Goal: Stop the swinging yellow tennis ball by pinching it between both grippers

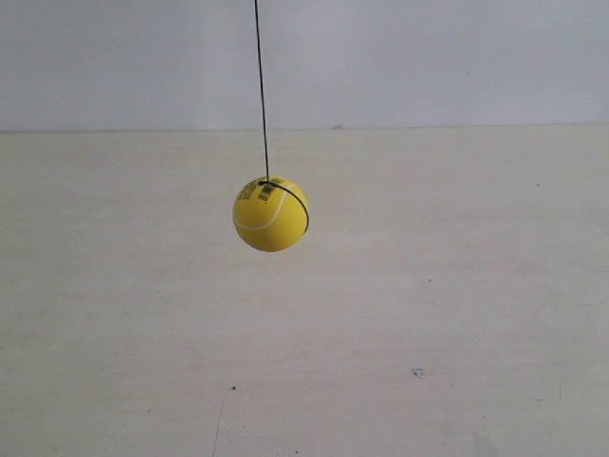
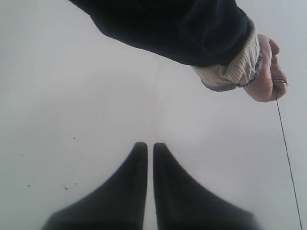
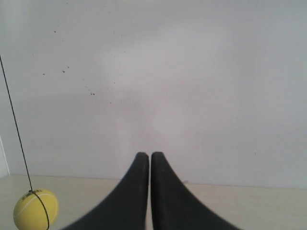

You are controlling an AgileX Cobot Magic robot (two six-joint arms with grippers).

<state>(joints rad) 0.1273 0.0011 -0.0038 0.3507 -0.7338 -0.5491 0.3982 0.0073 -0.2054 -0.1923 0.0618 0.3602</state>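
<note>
Hanging on one thin black string (image 1: 262, 95), the ball (image 1: 271, 214) is seen in mid-air above the pale counter (image 1: 428, 333), clear of its surface. The string is wrapped once around it and runs up out of the exterior view, slightly off vertical. Swing cannot be read from a single moment.

Neither gripper is shown in the exterior view, so both are judged to be well apart from the ball.

Left gripper (image 2: 147, 146): the jaws are drawn together with only a thin slit between them, and nothing is held. No ball is seen from this wrist. Only the string and the hand (image 2: 268, 72) pinching its upper end are seen, beyond a dark sleeve with a cream cuff.

Right gripper (image 3: 146, 155): the jaws are likewise together and empty. The ball (image 3: 36, 209) is caught at the edge of this wrist view, off to one side of the jaw line and not ahead of the tips.

Key relation: the ball lies off-axis from the right gripper and out of sight of the left. Which arm is nearer cannot be told. Being round, the ball offers no long axis. A pinch is judged to need approaches from opposite sides, across the string's line.

Count: ball, one; string, one; hand, one; grippers, two.
</note>
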